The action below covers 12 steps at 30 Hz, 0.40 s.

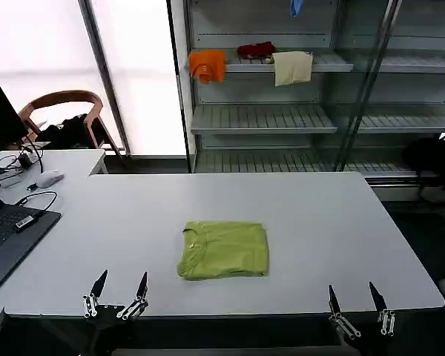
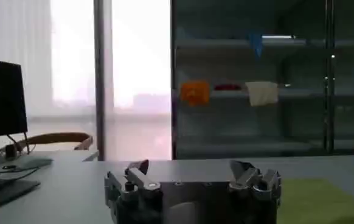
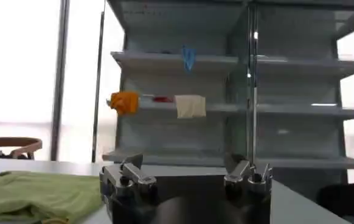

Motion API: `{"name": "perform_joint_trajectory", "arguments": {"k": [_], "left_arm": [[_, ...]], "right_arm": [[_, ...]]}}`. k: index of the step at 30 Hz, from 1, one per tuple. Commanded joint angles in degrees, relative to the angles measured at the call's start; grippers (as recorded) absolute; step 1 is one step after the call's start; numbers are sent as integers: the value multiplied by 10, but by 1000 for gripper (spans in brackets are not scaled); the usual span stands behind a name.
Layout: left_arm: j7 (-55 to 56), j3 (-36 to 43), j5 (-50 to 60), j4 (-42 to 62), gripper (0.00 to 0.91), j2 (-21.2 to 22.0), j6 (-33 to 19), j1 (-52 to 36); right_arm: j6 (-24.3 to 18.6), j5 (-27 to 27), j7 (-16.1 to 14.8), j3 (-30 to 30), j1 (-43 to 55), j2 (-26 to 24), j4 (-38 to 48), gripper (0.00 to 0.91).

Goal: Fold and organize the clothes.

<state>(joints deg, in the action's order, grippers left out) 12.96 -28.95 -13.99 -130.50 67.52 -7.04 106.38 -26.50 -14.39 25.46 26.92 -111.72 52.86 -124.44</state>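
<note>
On table, far left: open laptop [image 1: 7, 233] at the edge, cable running to it; white mouse [image 1: 49, 179] on the adjoining desk behind.
Left tool [image 1: 119, 284]: at the near table edge, left of the shirt; fingers spread apart, tips pointing away from the robot, nothing between them. Not touching the cloth.
Left tool, wrist view [image 2: 189, 165]: both fingers apart, empty; green fabric shows off to one side on the table.
T-shirt [image 1: 223, 250]: lime green, folded into a compact near-square, lying flat at table centre, nearer the front edge. Ribbed neck opening faces left. Well apart from both tools, between them.
Table [image 1: 319, 215]: pale grey, bare around the shirt.
Right tool [image 1: 356, 297]: at the near edge, right of the shirt; fingers parted, holding nothing.
Right tool, wrist view [image 3: 186, 164]: open gap, empty; shirt edge [image 3: 37, 195] lies beside it, apart.
Shelf unit [image 1: 267, 119] behind table: orange cloth [image 1: 208, 65], dark red cloth [image 1: 256, 50], cream cloth [image 1: 292, 67] on one shelf.
</note>
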Motion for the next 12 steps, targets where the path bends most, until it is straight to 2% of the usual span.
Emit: {"name": "perform_joint_trajectory", "arguments": {"k": [1,12], "left_arm": [[-3,-9,-13,5,907,1,0,-2],[-4,-5,-7,7,907,4,-1,-1]], "right_arm": [[1,-2,-3,-1,2,0,3,907],[4,-3,-9,2,2,-5,2,907]]}}
